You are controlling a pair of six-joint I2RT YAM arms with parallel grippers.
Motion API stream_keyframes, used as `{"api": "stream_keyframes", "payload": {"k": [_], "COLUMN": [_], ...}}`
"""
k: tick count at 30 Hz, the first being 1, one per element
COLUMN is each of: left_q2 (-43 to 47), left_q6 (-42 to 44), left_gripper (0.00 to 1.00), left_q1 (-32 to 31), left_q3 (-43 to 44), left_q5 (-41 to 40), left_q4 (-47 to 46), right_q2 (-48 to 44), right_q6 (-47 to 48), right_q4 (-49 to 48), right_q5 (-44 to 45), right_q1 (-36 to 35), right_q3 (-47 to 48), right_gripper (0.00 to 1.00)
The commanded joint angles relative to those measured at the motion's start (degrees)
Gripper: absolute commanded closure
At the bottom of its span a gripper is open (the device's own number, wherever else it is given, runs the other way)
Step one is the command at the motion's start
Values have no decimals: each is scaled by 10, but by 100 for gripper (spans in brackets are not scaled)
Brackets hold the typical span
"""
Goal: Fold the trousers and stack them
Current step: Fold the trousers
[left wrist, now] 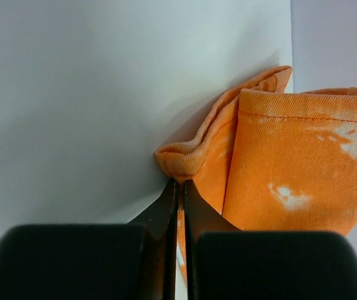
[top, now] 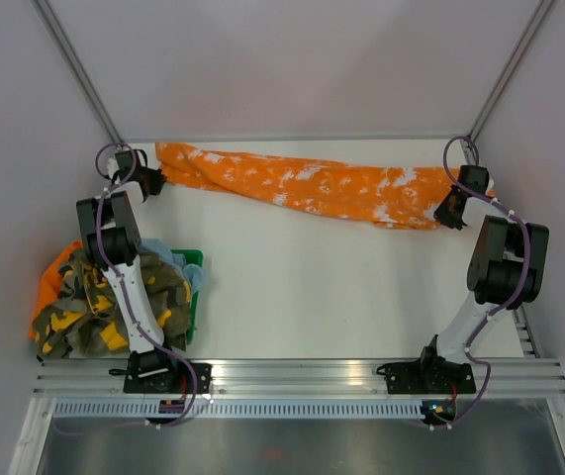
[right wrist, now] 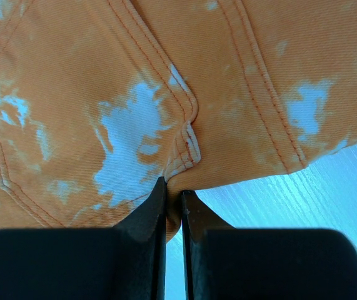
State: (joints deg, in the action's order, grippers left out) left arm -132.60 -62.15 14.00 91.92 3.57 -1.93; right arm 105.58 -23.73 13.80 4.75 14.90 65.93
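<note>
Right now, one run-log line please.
left gripper: shut on orange white-blotched trousers, leg hem | right gripper: shut on opposite end | trousers: stretched along far table edge

left gripper (left wrist: 179, 187) pinching orange trousers (left wrist: 291, 169) (hem edge) | white table (left wrist: 72, 94)

Orange trousers (top: 312, 188), blotched white. They lie stretched in a long rumpled band across the far side of the table (top: 312, 297), slanting a little nearer toward my right.

Left end: leg cuffs with hems showing, one lying over the other. A fold of the edge is pinched tight in my left gripper (left wrist: 178, 187).

Right end: double-stitched seams and a curved seam line. A small pucker of cloth is clamped in my right gripper (right wrist: 173, 190).

Second lot: camouflage trousers (top: 104, 297) in green, brown and yellow, heaped crumpled at the near left. Orange cloth shows under them.
</note>
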Motion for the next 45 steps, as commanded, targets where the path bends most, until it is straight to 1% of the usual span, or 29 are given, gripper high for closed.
{"api": "stream_keyframes", "payload": {"k": [1,4,5,7,8,10,11,16,19,23,26,27,28,29,30,31,32,33,34,35,36,38,41,44,45], "left_q2": [-14,5,31,67,106,145,180,260,273,263,250,250,253,268,278,289,311,320,328,340,342,343,311,266,244], "left_q6": [-5,20,30,58,76,91,98,140,165,193,225,231,236,248,253,258,272,279,285,300,303,310,284,227,216], "left_gripper": [98,98,98,98,98,98,98,98,98,98,98,89,84,77,58,50,38,32,28,25,19,17,17,18,19], "left_q1": [-4,-4,-4,-3,-4,-3,-4,0,15,39,45,44,44,45,45,44,44,45,44,44,45,46,56,87,102], "left_q3": [-3,-8,-23,-54,-87,-122,-156,-227,-243,-237,-222,-220,-220,-226,-230,-232,-229,-226,-214,-207,-199,-182,-159,-174,-181], "left_q5": [-20,-25,-29,-33,-40,-68,-73,-115,-117,-98,-79,-71,-56,-50,-45,-38,-38,-38,-24,-24,-24,-30,-28,50,93], "left_q4": [37,59,82,85,95,100,102,129,132,131,136,138,138,135,133,135,140,145,151,164,171,173,173,115,63], "right_q2": [-12,-12,-13,-20,-22,-30,-34,-60,-53,-31,-20,-20,-22,-24,-26,-31,-34,-36,-35,-38,-42,-49,-63,-83,-96], "right_q6": [10,10,10,8,8,5,3,-3,4,14,14,15,16,17,21,24,26,26,28,27,28,31,43,51,50], "right_q4": [17,27,30,37,36,44,47,32,25,11,8,3,1,-1,-2,-2,3,6,12,22,26,38,67,85,85], "right_q5": [8,13,15,28,31,40,42,39,23,2,-25,-38,-45,-45,-45,-65,-71,-71,-76,-79,-84,-97,-95,-77,-77], "right_q1": [0,0,0,0,0,5,7,35,46,47,47,47,46,46,46,45,45,45,44,44,42,35,15,-8,-13], "right_q3": [0,6,9,6,4,1,-2,-33,-34,-20,-9,-7,-7,-7,-7,-7,-4,-2,0,3,6,14,35,44,41], "right_gripper": [99,100,100,100,100,100,100,100,100,100,100,100,100,96,92,87,75,68,63,54,51,42,38,38,38]}}
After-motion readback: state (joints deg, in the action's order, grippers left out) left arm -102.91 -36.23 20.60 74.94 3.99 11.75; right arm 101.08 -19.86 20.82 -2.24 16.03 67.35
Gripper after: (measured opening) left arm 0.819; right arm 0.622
